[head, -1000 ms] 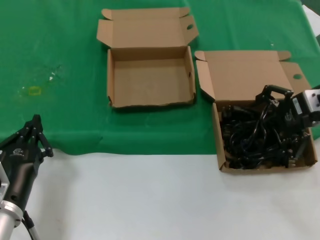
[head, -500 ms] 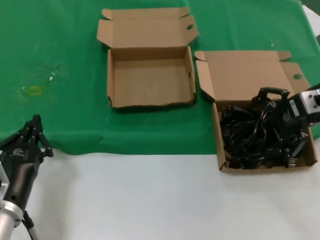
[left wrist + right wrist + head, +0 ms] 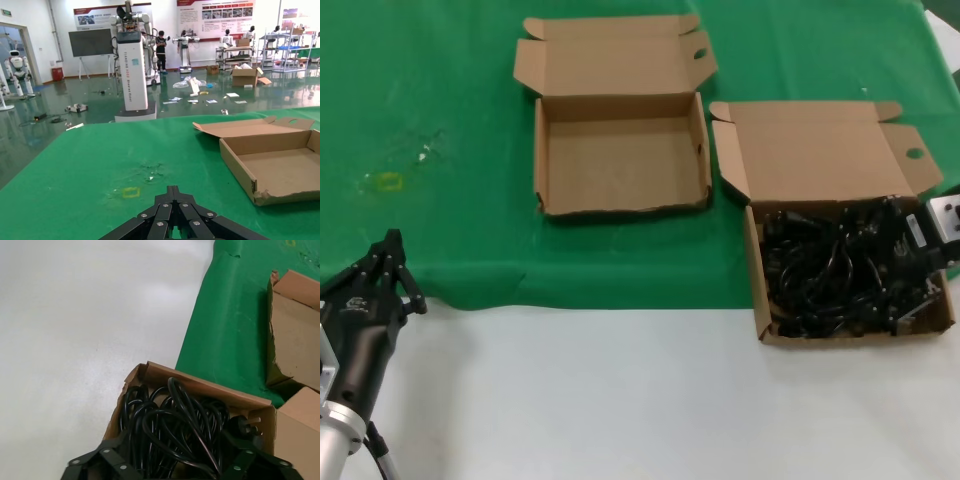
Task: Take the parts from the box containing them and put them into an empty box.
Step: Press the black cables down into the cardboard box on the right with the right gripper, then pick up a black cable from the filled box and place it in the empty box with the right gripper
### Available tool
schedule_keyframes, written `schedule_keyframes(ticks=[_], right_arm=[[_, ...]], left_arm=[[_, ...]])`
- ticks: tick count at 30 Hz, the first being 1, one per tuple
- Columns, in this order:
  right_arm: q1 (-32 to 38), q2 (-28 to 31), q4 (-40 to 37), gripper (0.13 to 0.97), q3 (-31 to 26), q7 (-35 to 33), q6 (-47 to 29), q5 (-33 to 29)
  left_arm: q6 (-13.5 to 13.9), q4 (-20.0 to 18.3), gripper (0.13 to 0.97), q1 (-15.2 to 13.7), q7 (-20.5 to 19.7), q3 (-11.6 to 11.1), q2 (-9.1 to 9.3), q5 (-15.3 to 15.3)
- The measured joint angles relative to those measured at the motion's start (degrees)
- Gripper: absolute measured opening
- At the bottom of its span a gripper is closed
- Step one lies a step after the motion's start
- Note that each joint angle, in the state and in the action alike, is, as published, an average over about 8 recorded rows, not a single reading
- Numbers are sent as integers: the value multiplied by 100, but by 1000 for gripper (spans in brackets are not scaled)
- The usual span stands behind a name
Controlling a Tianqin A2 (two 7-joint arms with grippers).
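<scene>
Green cloth (image 3: 440, 80) spans the table; the empty box (image 3: 620, 155) sits open beside the full box (image 3: 760, 300); black power cords (image 3: 830, 275) lie tangled inside; right gripper (image 3: 905, 265) down among them, fingers spread wide, gripping nothing visible; left gripper (image 3: 382, 270) parked, fingers together.

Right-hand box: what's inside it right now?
A tangled heap of black power cords fills the right-hand box, with the right pincer lowered among them. The box floor is covered, and whether anything is gripped cannot be seen.
</scene>
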Motion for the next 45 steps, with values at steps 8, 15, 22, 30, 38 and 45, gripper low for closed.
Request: schedule_keyframes(ticks=[8, 15, 22, 30, 38, 45], right_arm=[[-75, 69, 150, 626, 36, 99, -2, 1], [-121, 109, 219, 437, 61, 141, 2, 3], [-148, 122, 232, 318, 83, 139, 17, 11], [-83, 127, 267, 226, 110, 200, 2, 15], [7, 209, 461, 189, 148, 403, -72, 11], [149, 232, 477, 183, 196, 515, -119, 28]], left_arm=[[0, 0, 144, 0, 0, 0, 0, 0], [0, 0, 144, 0, 0, 0, 0, 0], [0, 0, 144, 0, 0, 0, 0, 0], [0, 0, 144, 0, 0, 0, 0, 0], [0, 0, 144, 0, 0, 0, 0, 0], [0, 0, 144, 0, 0, 0, 0, 0]])
